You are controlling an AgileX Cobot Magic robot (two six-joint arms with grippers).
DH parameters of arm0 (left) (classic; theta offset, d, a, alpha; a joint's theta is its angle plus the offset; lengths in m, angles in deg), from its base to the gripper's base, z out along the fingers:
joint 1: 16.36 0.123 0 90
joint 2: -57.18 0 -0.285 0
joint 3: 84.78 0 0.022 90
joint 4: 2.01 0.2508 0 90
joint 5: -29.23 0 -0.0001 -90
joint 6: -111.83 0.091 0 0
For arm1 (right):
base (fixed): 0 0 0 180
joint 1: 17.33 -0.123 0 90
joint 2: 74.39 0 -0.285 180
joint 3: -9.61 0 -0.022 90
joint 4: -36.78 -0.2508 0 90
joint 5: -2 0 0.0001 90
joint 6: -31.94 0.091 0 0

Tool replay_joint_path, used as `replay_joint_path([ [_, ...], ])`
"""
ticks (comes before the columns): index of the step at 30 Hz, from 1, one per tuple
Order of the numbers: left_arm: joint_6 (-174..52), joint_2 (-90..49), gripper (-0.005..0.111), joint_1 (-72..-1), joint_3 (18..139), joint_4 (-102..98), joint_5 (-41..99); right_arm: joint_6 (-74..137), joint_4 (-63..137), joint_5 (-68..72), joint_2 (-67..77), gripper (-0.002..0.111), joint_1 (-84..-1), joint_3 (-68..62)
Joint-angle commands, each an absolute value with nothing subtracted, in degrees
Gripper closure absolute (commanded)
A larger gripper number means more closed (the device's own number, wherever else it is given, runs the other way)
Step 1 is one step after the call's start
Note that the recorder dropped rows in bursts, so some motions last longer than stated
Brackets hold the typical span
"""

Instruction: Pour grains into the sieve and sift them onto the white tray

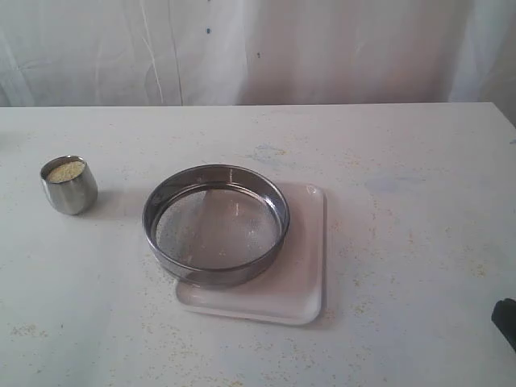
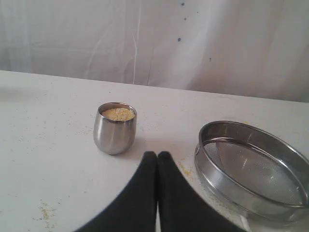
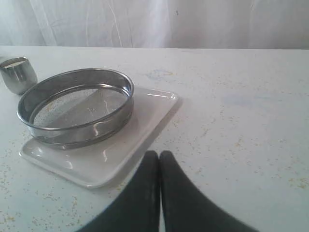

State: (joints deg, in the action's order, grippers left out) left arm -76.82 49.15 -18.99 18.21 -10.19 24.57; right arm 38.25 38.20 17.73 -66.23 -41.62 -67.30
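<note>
Specks (image 1: 24, 330) of yellowish meal lie scattered over the white table (image 1: 419, 210), thickest along its near edge, and a white sheet (image 1: 322, 48) hangs behind the far edge. At the far right edge of the exterior view a dark shape (image 1: 505, 322) juts in; what it is cannot be told.

On the left a small steel cup (image 1: 70, 193) stands upright, well apart from the other things and filled almost to its lip with the grains (image 1: 65, 171) — fine, yellowish-tan. Near the middle, the sieve (image 1: 211, 276) sits flat on the white tray (image 1: 305, 278), pushed toward the tray's left side so that its grey rim overhangs that edge, while a broad strip of bare tray shows on the right. The mesh looks see-through; whether the few pale flecks lie on it or beneath it cannot be told.

The left gripper (image 2: 157, 155) is held well above the table, pointing between the cup and the sieve, touching neither; its black fingers are pressed together on nothing. The right gripper (image 3: 160, 154) hangs near the tray's corner — its fingers likewise closed tight and empty.
</note>
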Motion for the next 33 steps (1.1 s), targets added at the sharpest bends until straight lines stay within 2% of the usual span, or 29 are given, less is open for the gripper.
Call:
replay_joint_path([
  [1, -80.68, 49.39, 0.107, -18.84, 18.00, -11.47, 23.04, 38.19, 38.35, 16.91, -66.61, 0.108, -41.31, -67.61],
  [6, -89.16, 49.39, 0.107, -18.84, 18.04, -9.50, 15.37, 38.19, 38.35, 16.91, -66.61, 0.108, -41.31, -67.61],
  [10, -94.36, 49.39, 0.107, -18.84, 26.78, 9.25, 12.47, 38.19, 38.35, 16.91, -66.61, 0.108, -41.31, -67.61],
  [13, -104.26, 49.39, 0.107, -18.84, 35.19, 17.29, 16.92, 38.19, 38.35, 16.91, -66.61, 0.108, -41.31, -67.61],
  [17, -109.56, 46.70, 0.105, -18.84, 45.71, 29.96, 30.49, 38.19, 38.35, 16.91, -66.61, 0.108, -41.31, -67.61],
  [19, -109.28, 43.35, 0.097, -18.84, 48.18, 30.29, 32.55, 38.19, 38.35, 16.91, -66.61, 0.108, -41.31, -67.61],
  [21, -109.40, 39.60, 0.083, -18.84, 48.14, 29.03, 29.96, 38.19, 38.35, 16.91, -66.61, 0.108, -41.31, -67.61],
  [25, -110.66, 28.35, 0.047, -18.84, 44.12, 26.69, 23.10, 38.19, 38.35, 16.91, -66.61, 0.108, -41.31, -67.61],
  [26, -110.91, 24.73, 0.044, -18.84, 42.46, 26.69, 20.26, 38.19, 38.35, 16.91, -66.61, 0.108, -41.31, -67.61],
  [33, -98.62, 2.18, 0.045, -18.84, 34.91, 21.06, -8.11, 38.19, 38.35, 16.91, -66.61, 0.108, -41.31, -67.61],
])
